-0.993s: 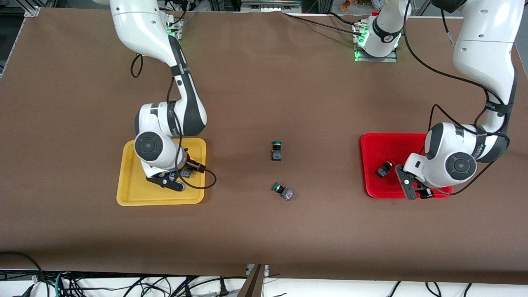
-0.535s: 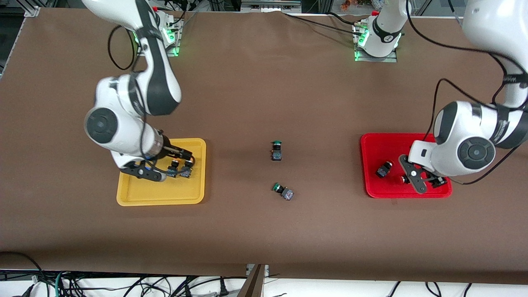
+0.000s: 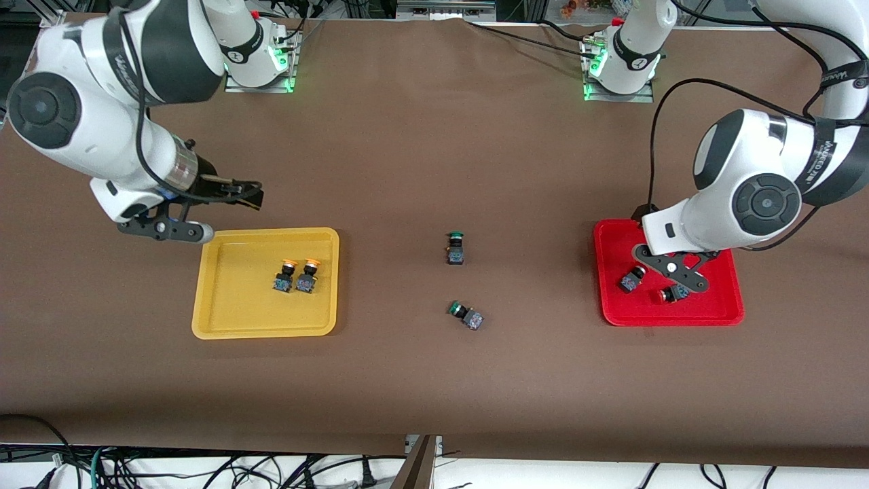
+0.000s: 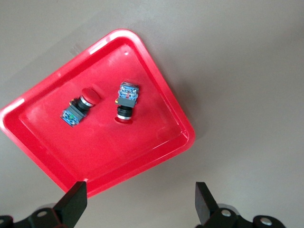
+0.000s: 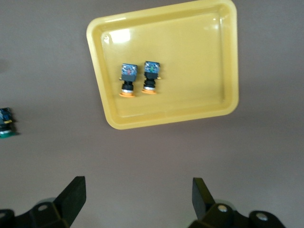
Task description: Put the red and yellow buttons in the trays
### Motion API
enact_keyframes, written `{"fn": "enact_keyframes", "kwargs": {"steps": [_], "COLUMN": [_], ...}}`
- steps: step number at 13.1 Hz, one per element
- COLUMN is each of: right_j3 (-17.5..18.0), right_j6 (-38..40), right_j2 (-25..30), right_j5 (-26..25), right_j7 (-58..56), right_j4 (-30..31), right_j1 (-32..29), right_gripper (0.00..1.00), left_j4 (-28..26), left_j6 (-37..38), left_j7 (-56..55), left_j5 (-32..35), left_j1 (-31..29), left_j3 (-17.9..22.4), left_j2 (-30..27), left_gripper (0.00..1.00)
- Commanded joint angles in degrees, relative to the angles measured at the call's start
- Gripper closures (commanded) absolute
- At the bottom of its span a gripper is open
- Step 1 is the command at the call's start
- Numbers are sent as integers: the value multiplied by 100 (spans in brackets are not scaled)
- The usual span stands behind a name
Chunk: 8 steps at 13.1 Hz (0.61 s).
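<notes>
Two yellow-capped buttons lie side by side in the yellow tray; the right wrist view shows them in that tray. Two red-capped buttons lie in the red tray; the left wrist view shows them in that tray. My right gripper is open and empty, raised over the table beside the yellow tray's corner. My left gripper is open and empty, raised over the red tray.
Two green-capped buttons lie on the brown table between the trays, one nearer to the front camera. One of them shows at the edge of the right wrist view.
Both grippers have risen from their trays. The right one moved off the yellow tray toward its arm's end. The left one let go of the second red button, which now lies in the red tray.
</notes>
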<state>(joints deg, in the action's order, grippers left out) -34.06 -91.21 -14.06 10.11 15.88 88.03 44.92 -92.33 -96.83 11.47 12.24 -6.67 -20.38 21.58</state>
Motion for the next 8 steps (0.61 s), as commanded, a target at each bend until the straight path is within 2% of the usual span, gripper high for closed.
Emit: {"fn": "enact_keyframes", "kwargs": {"steps": [1, 4, 5, 8], "right_j3": [1019, 2302, 2707, 3246], "right_j6": [112, 261, 305, 297], "right_j2": [447, 763, 878, 1290], "right_j5": [-412, -544, -553, -676], "right_j7": [-304, -761, -884, -1051], "right_j4": [206, 259, 337, 723], "right_j1": [-989, -2552, -3037, -3821], "right_gripper": [1, 1, 1, 1], "left_j4": [-48, 109, 415, 1444], "left_j6": [41, 50, 198, 1014], "left_j7": [-513, -514, -540, -601], "left_j5": [-125, -125, -117, -72], "left_j1": [-10, -97, -115, -124], "left_j3": [-71, -54, -19, 16], "left_j2": [-57, -188, -198, -84], "left_gripper": [0, 0, 0, 0]}}
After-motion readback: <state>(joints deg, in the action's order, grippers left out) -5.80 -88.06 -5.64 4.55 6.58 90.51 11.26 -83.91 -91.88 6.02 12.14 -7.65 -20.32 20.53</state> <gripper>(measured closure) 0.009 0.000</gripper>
